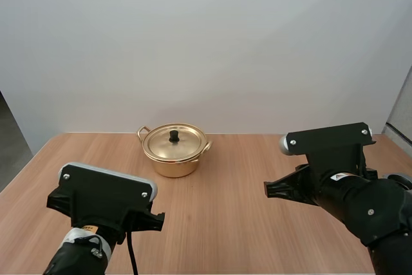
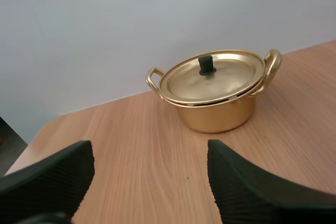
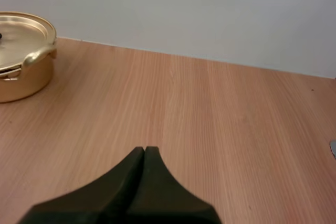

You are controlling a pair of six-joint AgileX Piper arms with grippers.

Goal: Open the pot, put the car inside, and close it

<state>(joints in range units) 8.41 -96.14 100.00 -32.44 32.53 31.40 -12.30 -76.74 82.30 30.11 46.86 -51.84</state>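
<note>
"Looking down on the bench, where is the pot?"

"At the far middle, upright, gold. Its lid sits flat on top, a black knob at its centre."

"And the arms?"

"Both hang near the front edge, well apart from the pot. The left claw is spread wide, nothing between its two halves, and faces the pot. The right claw is pressed together into one dark wedge, holding nothing, over bare wood."

"Which step is this?"

"The last, I judge: the pot is closed again. The lid is on and neither claw touches it."

"What does the next move call for?"

"Likely the left claw draws back to rest and shuts on nothing, leaving the lid on."
</note>
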